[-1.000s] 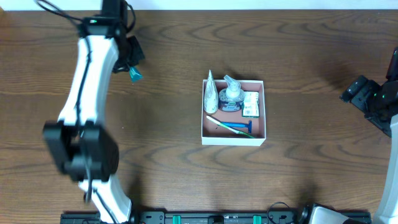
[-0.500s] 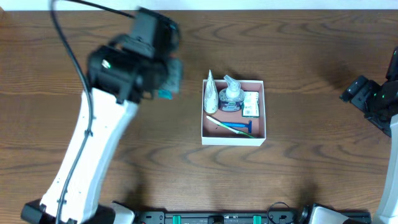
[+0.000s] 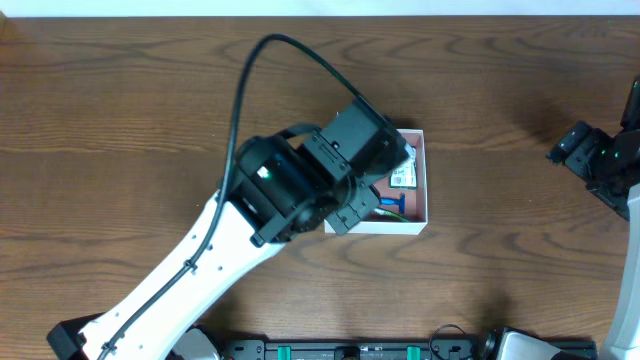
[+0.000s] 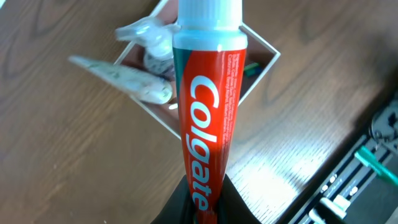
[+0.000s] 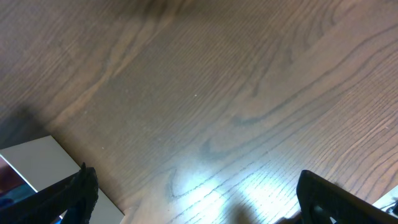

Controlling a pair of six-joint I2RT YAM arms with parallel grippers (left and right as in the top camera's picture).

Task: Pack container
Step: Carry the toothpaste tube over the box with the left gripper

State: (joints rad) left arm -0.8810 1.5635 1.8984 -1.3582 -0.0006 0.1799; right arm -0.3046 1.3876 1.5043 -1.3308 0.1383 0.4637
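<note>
Now our left end effector (image 4: pixel 202 206) gripped a red plastic toothpaste tube (image 4: pixel 205 124) over the white-walled pink square container (image 3: pixel 396 227); we judged lowering, then releasing, next.

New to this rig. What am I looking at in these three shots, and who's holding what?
Two robot arms at a wooden table. The wide shot looks down from above; the other two come from cameras on each wrist. The left end effector is shut on a red Colgate toothpaste tube, held above the container, a shallow white box with a pink inside. In it lie a silver tube, a pump bottle and more. The right end effector is open, holding nothing.
</note>
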